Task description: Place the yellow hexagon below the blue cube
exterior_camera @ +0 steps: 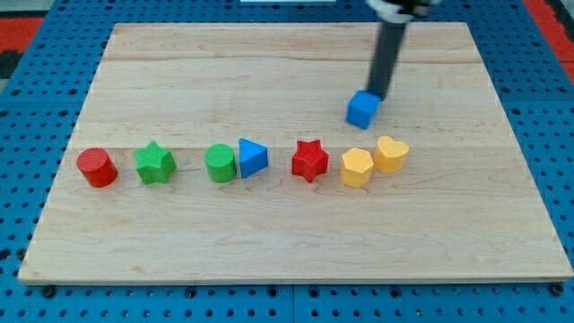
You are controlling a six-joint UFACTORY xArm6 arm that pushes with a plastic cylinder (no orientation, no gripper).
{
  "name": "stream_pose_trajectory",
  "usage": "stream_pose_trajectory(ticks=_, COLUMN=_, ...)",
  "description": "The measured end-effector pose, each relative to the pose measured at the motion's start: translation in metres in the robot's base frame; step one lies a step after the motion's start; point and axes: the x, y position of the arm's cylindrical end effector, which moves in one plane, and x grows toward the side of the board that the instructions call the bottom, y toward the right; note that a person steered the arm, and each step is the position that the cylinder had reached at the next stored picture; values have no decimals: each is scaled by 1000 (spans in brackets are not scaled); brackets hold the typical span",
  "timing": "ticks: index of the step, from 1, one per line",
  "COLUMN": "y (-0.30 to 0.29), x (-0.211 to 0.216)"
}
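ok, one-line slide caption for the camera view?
My tip touches the blue cube from above; yellow hexagon waits in the row below.

Readable text: we find none.
Board (296,63): we see plain wood grain only.
Blocks: we see no letters or numbers.

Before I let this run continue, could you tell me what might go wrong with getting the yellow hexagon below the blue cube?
My tip sits right against the top edge of the blue cube, so moving off carelessly could shove the reference block. The yellow hexagon touches the yellow heart, so a push may drag the heart along. The red star lies close on the hexagon's left, leaving little room to approach from that side.
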Motion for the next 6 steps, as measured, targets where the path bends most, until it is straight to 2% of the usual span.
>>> stream_pose_trajectory(ticks=1, y=47, x=30)
stream_pose_trajectory(ticks=2, y=48, x=89)
stream_pose_trajectory(ticks=3, y=83, x=122)
stream_pose_trajectory(ticks=4, y=38, x=155)
stream_pose_trajectory(ticks=5, y=-37, x=154)
stream_pose_trajectory(ticks=6, y=-42, x=127)
